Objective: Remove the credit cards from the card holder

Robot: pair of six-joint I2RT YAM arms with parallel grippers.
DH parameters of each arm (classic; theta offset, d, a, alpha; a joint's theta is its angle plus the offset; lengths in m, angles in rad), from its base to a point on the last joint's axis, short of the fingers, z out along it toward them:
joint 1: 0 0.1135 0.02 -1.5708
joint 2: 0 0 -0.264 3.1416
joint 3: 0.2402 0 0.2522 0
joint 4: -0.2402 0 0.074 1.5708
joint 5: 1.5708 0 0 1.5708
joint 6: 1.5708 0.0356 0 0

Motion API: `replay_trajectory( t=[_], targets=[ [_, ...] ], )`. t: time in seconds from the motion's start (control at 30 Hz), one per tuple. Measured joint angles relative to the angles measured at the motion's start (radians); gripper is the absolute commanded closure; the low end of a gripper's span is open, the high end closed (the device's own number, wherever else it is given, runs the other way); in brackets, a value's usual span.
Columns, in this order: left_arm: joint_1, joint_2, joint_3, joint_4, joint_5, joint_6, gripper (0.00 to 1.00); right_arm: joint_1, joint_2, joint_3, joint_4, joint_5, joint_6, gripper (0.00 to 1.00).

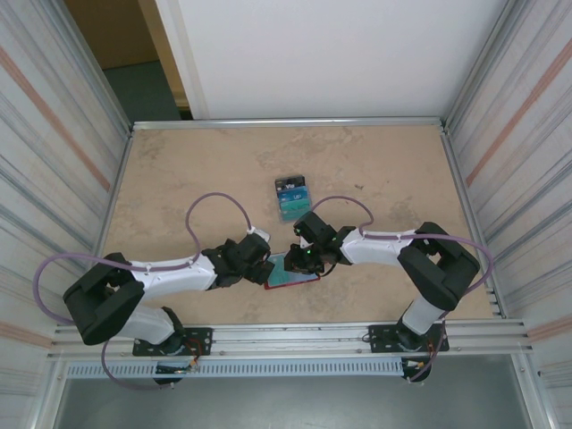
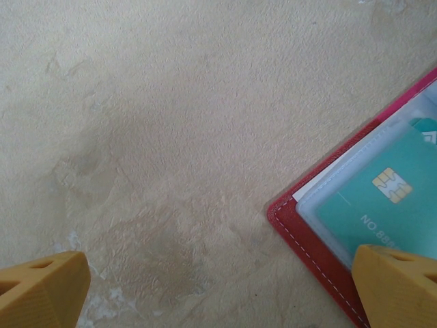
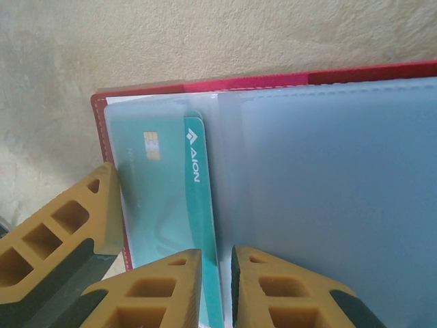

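Observation:
The red card holder (image 1: 279, 284) lies open on the table between both arms, its pale clear sleeves facing up. A teal credit card (image 3: 160, 198) with a gold chip sits in the left sleeve, and its darker edge strip sticks out toward the middle fold. My right gripper (image 3: 217, 256) is partly open around that exposed strip. My left gripper (image 2: 218, 294) is wide open, with one fingertip (image 2: 399, 287) resting on the card holder (image 2: 321, 256) near its corner and the other over bare table. A pile of blue and teal credit cards (image 1: 291, 197) lies farther back.
The beige table (image 1: 179, 179) is ringed by a metal rim and ribbed walls on the left and right. A metal rail (image 1: 295, 338) carrying the arm bases runs along the near edge. Purple cables loop above both arms.

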State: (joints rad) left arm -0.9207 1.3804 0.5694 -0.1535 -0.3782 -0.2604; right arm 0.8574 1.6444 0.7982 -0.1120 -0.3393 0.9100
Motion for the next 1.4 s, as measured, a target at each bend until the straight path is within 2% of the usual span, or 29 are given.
replay_trajectory(
  t=[0.93, 1.23, 1.4],
  targets=[
    [-0.018, 0.009, 0.010, -0.010, -0.022, -0.006, 0.01, 0.015, 0.001, -0.032, 0.050, -0.007, 0.023, 0.81],
    [-0.018, 0.011, 0.014, -0.023, -0.029, -0.007, 0.01, -0.016, 0.005, -0.120, 0.230, -0.110, 0.082, 0.82],
    [-0.018, 0.011, 0.014, -0.030, -0.039, -0.010, 0.01, -0.042, 0.019, -0.165, 0.343, -0.175, 0.118, 0.87]
  ],
)
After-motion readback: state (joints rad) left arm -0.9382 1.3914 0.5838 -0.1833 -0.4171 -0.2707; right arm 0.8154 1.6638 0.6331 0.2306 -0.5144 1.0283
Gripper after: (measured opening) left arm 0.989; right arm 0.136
